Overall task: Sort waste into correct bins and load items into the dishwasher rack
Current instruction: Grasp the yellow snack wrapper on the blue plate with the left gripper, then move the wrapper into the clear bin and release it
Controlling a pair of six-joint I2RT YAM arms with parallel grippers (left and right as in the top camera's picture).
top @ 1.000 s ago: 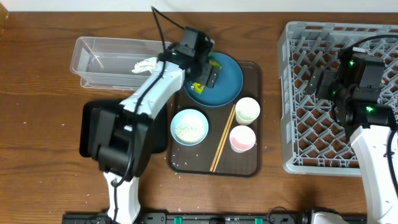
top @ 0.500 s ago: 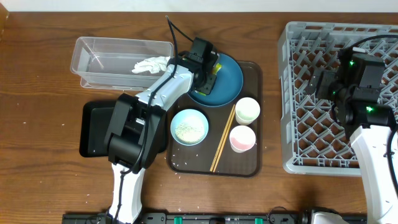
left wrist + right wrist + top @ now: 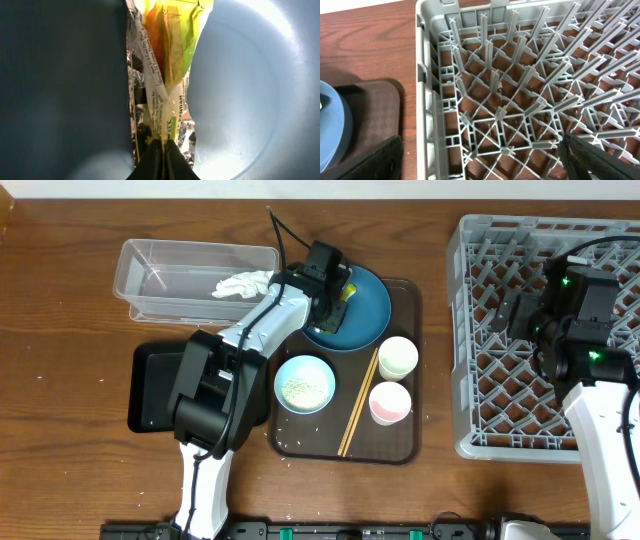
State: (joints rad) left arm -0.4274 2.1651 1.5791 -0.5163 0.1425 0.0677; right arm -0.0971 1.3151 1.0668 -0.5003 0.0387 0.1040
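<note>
The left claw (image 3: pixel 161 152) is pinched fully shut on the wrapper (image 3: pixel 170 55). Its fingertips (image 3: pixel 154 164) meet on one narrow end of it, and foil lining shows on either side. The wrapper lies inside the dish (image 3: pixel 368 320), near its far-left rim. The dish sits at the far end of the brown tray (image 3: pixel 400 448).

The wrapper is probably the lightest thing on the table: thin, crinkly film (printed outside, silvery inside) with no stiffness of its own. It will likely flop and swing once lifted. Glossy film can also slide out of a shallow pinch, so a hold on a seam or a doubled fold, well in from the edge, looks safest. The present bite looks narrow. The wrapper itself cannot break, but the hard, glazed dish beneath it should not be nudged or dragged along.

The right claw (image 3: pixel 480 167) hangs wide open and empty over the rack (image 3: pixel 485 100). The tub (image 3: pixel 160 275), with the tissue (image 3: pixel 240 283) at its right end, is just beside the left arm.
</note>
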